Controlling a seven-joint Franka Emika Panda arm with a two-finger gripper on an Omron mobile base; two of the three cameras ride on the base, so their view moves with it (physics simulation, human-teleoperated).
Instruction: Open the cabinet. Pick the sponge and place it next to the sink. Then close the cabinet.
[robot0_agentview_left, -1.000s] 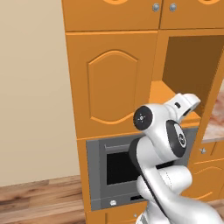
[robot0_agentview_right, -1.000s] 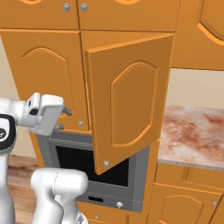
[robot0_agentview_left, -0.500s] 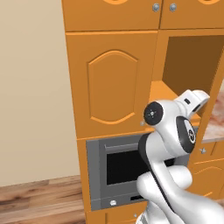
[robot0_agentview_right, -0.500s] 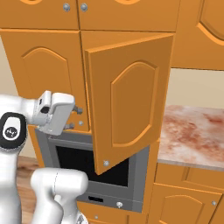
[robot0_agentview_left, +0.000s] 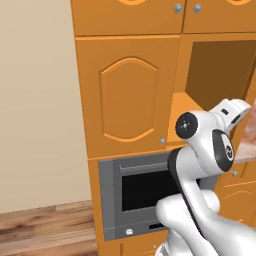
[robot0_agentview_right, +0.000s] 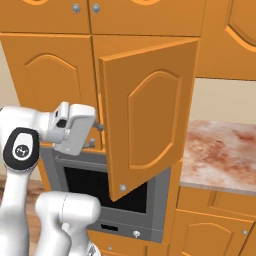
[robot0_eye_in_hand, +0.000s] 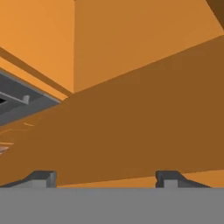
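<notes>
The cabinet (robot0_agentview_left: 127, 95) is orange, with its left door shut and its right door (robot0_agentview_right: 150, 115) swung partly open toward the right. Its dark orange interior (robot0_agentview_left: 220, 70) and shelf (robot0_agentview_left: 186, 117) are exposed. My gripper (robot0_agentview_right: 95, 136) reaches in at shelf height, just left of the open door's lower edge. In the hand view my gripper (robot0_eye_in_hand: 105, 179) is open, its two dark fingertips (robot0_eye_in_hand: 41, 178) wide apart with nothing between them, facing plain orange wood. The sponge is out of view.
A grey oven (robot0_agentview_left: 145, 190) sits directly under the cabinet; its top edge (robot0_eye_in_hand: 22, 103) shows at the left of the hand view. A mottled stone counter (robot0_agentview_right: 220, 155) lies to the right. Shorter orange doors (robot0_agentview_right: 45, 12) run above.
My hand has pushed forward and to the right, further into the open cabinet at shelf level. The door has swung very slightly further open.
</notes>
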